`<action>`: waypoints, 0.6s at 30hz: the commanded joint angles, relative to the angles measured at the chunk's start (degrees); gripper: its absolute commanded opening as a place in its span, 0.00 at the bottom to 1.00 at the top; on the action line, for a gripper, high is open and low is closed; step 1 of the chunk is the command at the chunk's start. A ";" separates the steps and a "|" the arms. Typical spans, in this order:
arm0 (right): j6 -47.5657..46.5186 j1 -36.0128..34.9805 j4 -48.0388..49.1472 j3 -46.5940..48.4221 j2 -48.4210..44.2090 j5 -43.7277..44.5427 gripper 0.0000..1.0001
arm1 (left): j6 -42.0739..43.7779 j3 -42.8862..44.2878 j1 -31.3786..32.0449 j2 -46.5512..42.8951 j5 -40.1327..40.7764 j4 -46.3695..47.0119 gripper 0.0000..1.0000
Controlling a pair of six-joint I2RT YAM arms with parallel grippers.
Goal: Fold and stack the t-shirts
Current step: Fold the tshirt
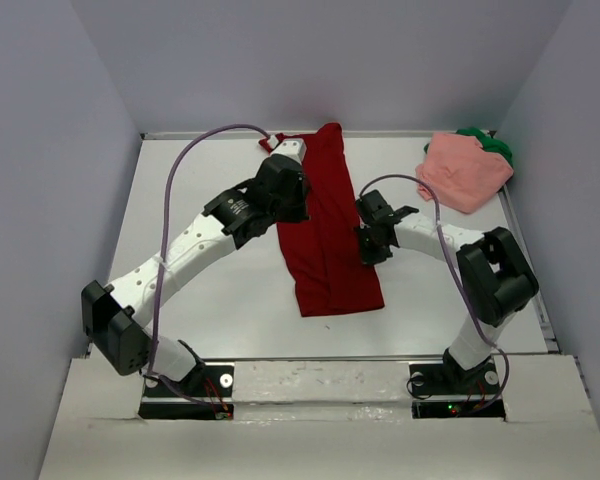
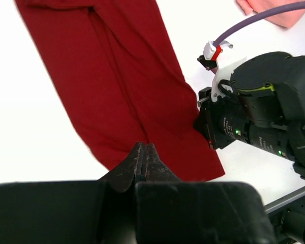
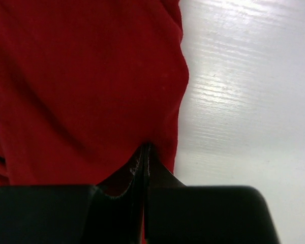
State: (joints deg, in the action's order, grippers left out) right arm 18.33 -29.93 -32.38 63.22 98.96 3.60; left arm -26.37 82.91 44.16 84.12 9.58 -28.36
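The dark red t-shirt (image 1: 325, 240) lies as a long narrow strip down the middle of the white table (image 1: 210, 300). My left gripper (image 1: 296, 212) is high above it, my right gripper (image 1: 368, 250) at its right edge, about mid-length. In the left wrist view the jaws (image 2: 143, 147) are shut, and creases in the red cloth (image 2: 117, 76) run below the tips. The right gripper (image 3: 146, 147) is shut on the shirt's puckered edge (image 3: 162, 101). A salmon pink t-shirt (image 1: 465, 172) lies bunched at the back right, with a green one (image 1: 492, 145) partly hidden behind it.
Grey walls close in the table on the left, back and right. A raised rim (image 1: 528, 255) runs along the right side. A purple cable (image 1: 195, 150) arcs over the left arm. The right arm's wrist (image 2: 264, 107) sits close beside the shirt in the left wrist view.
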 commanded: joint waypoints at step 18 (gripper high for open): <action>12.43 -15.15 3.73 -3.37 2.83 3.78 0.00 | -3.86 -11.01 0.49 -8.35 5.71 -3.02 0.00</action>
State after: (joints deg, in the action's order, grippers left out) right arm 27.51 -44.14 -26.57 60.38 99.83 6.46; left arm -28.99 74.02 44.27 78.50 13.61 -30.41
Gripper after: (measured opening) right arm 0.010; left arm 0.014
